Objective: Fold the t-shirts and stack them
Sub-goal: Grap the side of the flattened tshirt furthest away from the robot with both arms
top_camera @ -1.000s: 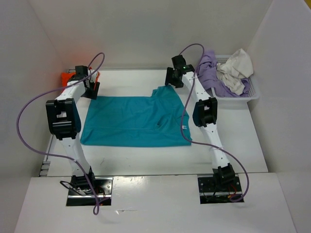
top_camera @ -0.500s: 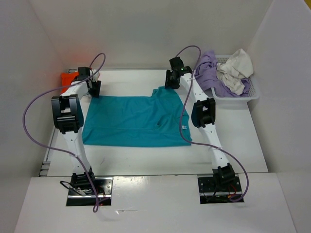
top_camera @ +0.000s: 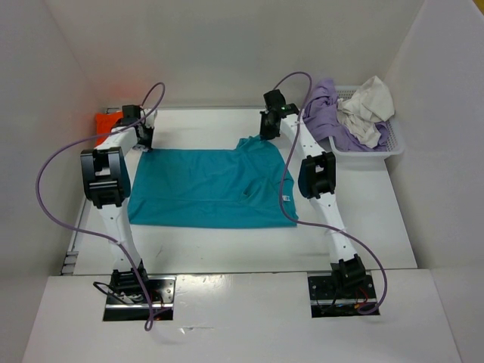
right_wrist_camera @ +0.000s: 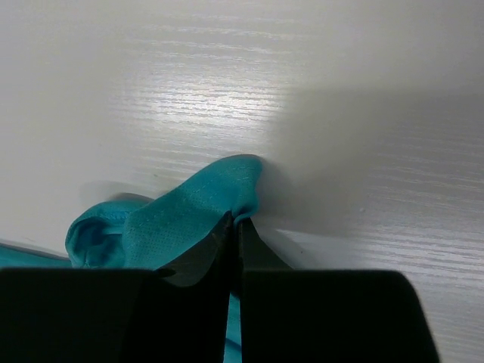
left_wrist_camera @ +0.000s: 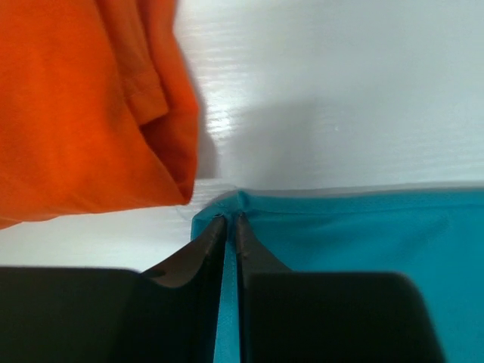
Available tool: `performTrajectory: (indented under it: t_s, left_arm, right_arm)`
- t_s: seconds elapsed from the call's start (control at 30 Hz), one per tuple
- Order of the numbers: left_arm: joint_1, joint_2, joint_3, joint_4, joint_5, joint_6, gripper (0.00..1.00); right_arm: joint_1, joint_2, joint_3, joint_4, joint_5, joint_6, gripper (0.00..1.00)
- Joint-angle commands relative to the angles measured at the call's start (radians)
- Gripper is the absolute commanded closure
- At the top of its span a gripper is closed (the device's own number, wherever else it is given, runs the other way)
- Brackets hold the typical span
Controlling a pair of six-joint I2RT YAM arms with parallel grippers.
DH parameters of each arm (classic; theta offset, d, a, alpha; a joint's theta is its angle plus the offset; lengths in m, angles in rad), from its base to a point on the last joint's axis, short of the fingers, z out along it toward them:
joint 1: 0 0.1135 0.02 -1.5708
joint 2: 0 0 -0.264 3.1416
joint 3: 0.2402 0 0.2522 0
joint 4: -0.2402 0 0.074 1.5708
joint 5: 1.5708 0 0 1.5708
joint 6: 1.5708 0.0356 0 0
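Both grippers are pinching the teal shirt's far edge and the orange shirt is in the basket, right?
No. The orange shirt isn't in the basket; the top view shows it on the table's far left. The left gripper and right gripper do pinch the teal shirt.

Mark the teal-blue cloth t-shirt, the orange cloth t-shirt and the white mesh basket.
teal-blue cloth t-shirt [top_camera: 204,189], top view, middle of body.
orange cloth t-shirt [left_wrist_camera: 76,106], left wrist view, middle of cloth.
white mesh basket [top_camera: 374,153], top view, near rim.

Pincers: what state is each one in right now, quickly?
Left pincer: closed on the teal t-shirt, at a corner.
Right pincer: closed on the teal t-shirt's bunched edge.
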Motion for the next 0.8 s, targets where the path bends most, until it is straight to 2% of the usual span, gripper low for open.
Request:
performTrajectory:
  t_s: [0.0,0.03,0.07,0.17,0.33,0.4,0.43,0.47,0.53,0.57,0.77]
  left_arm:
    - [0.006,-0.026,-0.063,-0.065,0.044,0.039,0.87]
    - [0.006,-0.026,-0.063,-0.065,0.044,0.039,0.93]
    - [0.006,-0.038,-0.063,-0.065,0.044,0.039,1.0]
    - [0.006,-0.09,-0.074,-0.065,0.053,0.071,1.0]
    - [0.006,-0.26,-0.21,0.024,0.031,0.169,1.0]
    - [0.006,-0.354,-0.298,0.044,0.031,0.23,1.0]
    - [0.006,-0.383,-0.327,0.053,0.031,0.252,1.0]
    - [0.006,-0.436,-0.351,0.053,0.031,0.287,1.0]
    - [-0.003,-0.478,-0.423,0.053,0.021,0.316,1.0]
    - [-0.003,-0.51,-0.446,0.053,0.011,0.325,1.0]
    - [-0.003,-0.592,-0.578,0.056,-0.014,0.325,1.0]
  right_arm:
    - [0.004,-0.07,-0.022,-0.019,0.0,-0.014,0.94]
    - [0.004,-0.07,-0.022,-0.029,0.0,-0.014,1.0]
    - [0.004,-0.082,-0.022,-0.029,0.0,-0.014,1.0]
    - [0.004,-0.135,-0.041,-0.057,-0.019,-0.014,1.0]
    - [0.059,-0.324,-0.178,-0.091,-0.001,-0.044,1.0]
    - [0.077,-0.406,-0.325,-0.047,0.011,-0.053,1.0]
    - [0.087,-0.5,-0.39,-0.021,0.02,-0.053,1.0]
    - [0.097,-0.55,-0.532,0.04,0.02,-0.053,1.0]
    - [0.097,-0.645,-0.677,0.101,0.02,-0.022,1.0]
    - [0.097,-0.724,-0.8,0.119,0.011,-0.022,1.0]
    - [0.116,-0.93,-1.139,0.193,0.002,0.031,1.0]
